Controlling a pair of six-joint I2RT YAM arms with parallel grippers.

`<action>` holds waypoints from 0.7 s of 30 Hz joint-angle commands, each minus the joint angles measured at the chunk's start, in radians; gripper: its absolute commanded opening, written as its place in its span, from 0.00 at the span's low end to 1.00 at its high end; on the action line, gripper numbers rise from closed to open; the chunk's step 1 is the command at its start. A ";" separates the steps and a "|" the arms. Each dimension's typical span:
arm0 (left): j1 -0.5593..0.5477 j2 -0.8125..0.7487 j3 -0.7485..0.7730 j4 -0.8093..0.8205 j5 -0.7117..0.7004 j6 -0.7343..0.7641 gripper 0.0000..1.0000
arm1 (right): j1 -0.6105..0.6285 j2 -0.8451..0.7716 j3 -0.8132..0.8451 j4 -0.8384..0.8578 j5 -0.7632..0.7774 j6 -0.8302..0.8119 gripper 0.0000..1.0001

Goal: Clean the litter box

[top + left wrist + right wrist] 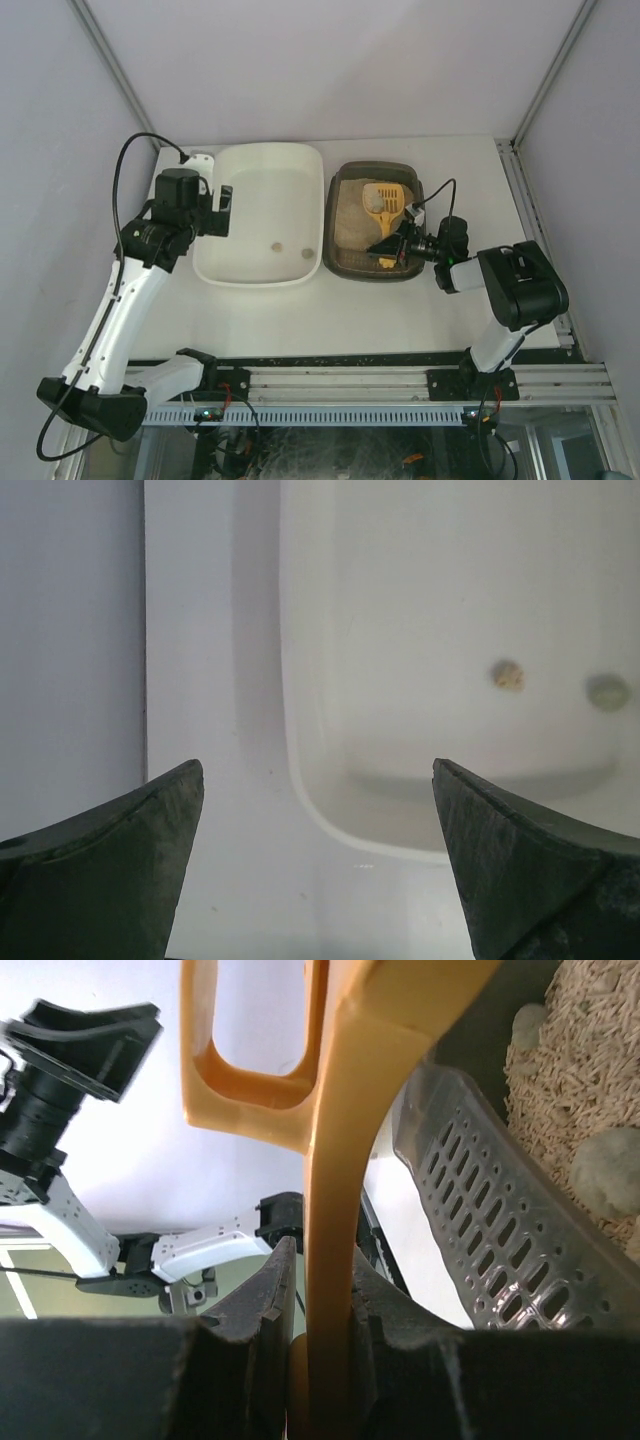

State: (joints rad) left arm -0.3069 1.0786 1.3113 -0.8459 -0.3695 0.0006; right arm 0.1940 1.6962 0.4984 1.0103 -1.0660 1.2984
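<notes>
The dark brown litter box (347,267) with beige litter (350,215) sits right of centre. A yellow slotted scoop (386,196) lies over the litter with a pale lump (374,201) in its bowl. My right gripper (399,246) is shut on the scoop's handle (333,1190) near the middle of the box's near side. The right wrist view shows the box's perforated rim (500,1235), litter (570,1060) and a grey lump (608,1172). My left gripper (222,211) is open and empty above the left rim of the white tub; its dark fingers (130,860) stand wide apart.
A larger white plastic tub (250,281) stands left of the litter box, touching it, with two small lumps (275,246) (307,255) on its floor; they also show in the left wrist view (508,674) (608,691). White walls enclose the table on three sides.
</notes>
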 commanded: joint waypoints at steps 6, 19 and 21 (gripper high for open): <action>0.042 -0.069 -0.084 0.000 0.108 0.114 1.00 | -0.017 0.018 -0.034 0.169 0.035 0.031 0.00; 0.044 -0.069 -0.105 0.008 0.159 0.115 1.00 | 0.089 -0.178 0.085 -0.520 0.110 -0.381 0.00; 0.044 -0.072 -0.109 0.009 0.162 0.115 1.00 | 0.017 -0.190 0.034 -0.404 0.093 -0.311 0.00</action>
State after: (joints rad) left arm -0.2676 1.0225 1.2228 -0.8700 -0.2321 0.0982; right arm 0.2539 1.5742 0.5381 0.6239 -0.9733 1.0573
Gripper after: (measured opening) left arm 0.998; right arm 0.189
